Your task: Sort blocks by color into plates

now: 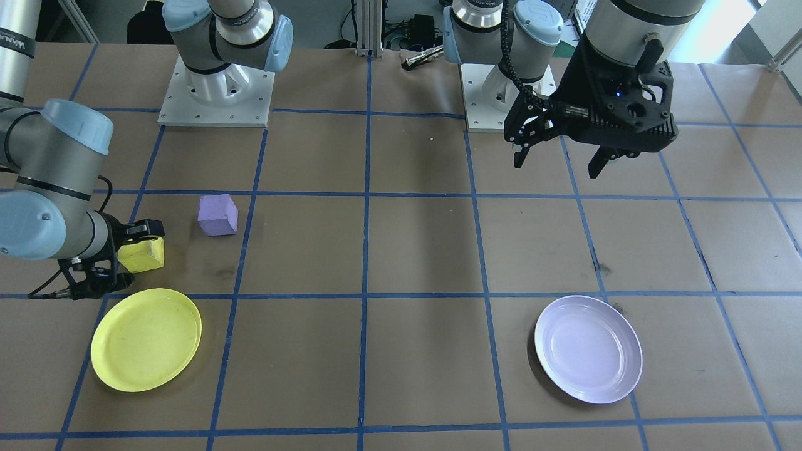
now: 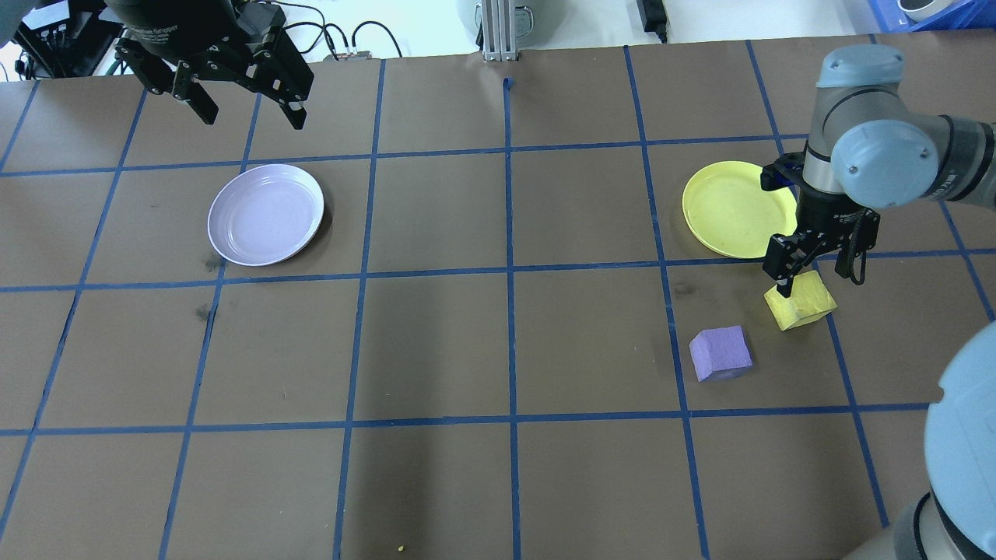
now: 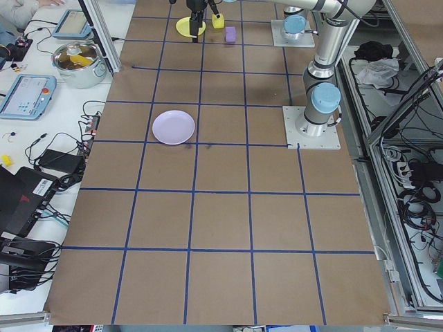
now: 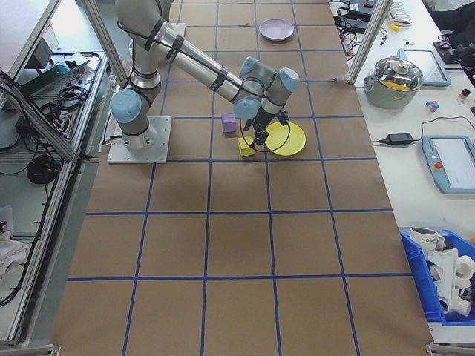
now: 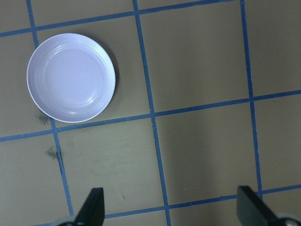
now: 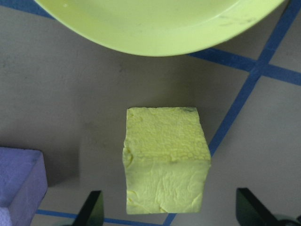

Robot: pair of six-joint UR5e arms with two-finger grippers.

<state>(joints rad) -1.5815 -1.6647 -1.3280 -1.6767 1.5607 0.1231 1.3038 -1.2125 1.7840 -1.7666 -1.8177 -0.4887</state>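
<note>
Front-facing view: a brown paper-covered table (image 1: 413, 250) marked with blue tape lines. The right gripper (image 1: 128, 254) is low over the yellow block (image 1: 143, 255), its jaws spread to either side of the block — not closed on it. The purple block (image 1: 218, 215) sits just beside it, toward the table's middle. The yellow plate (image 1: 146, 339) lies near the operators' edge, close to the yellow block; the lavender plate (image 1: 589, 349) lies well apart, toward the table's other end. The left gripper (image 1: 557, 160) hangs high above the table near the robot's edge, jaws wide open and holding nothing. Overhead view: the right gripper (image 2: 813, 276) stands above the yellow block (image 2: 801, 302), the purple block (image 2: 720, 352) close by and nearer the robot, the yellow plate (image 2: 735, 208) just past the gripper. The left gripper (image 2: 249, 117) hovers open beyond the lavender plate (image 2: 266, 214). Left side view: the lavender plate (image 3: 174, 127) rests alone at mid-table; the blocks are small at the far end. Right side view: the near arm bends down to the yellow block (image 4: 246, 149) beside the yellow plate (image 4: 288, 139). Left wrist view: two spread fingertips (image 5: 91, 212) over bare paper, the lavender plate (image 5: 71, 77) ahead. Right wrist view: the yellow block (image 6: 164, 157) sits between two parted fingertips (image 6: 91, 209), gaps on both sides — the yellow plate's rim ahead, a corner of the purple block (image 6: 19, 183) to one side.
</note>
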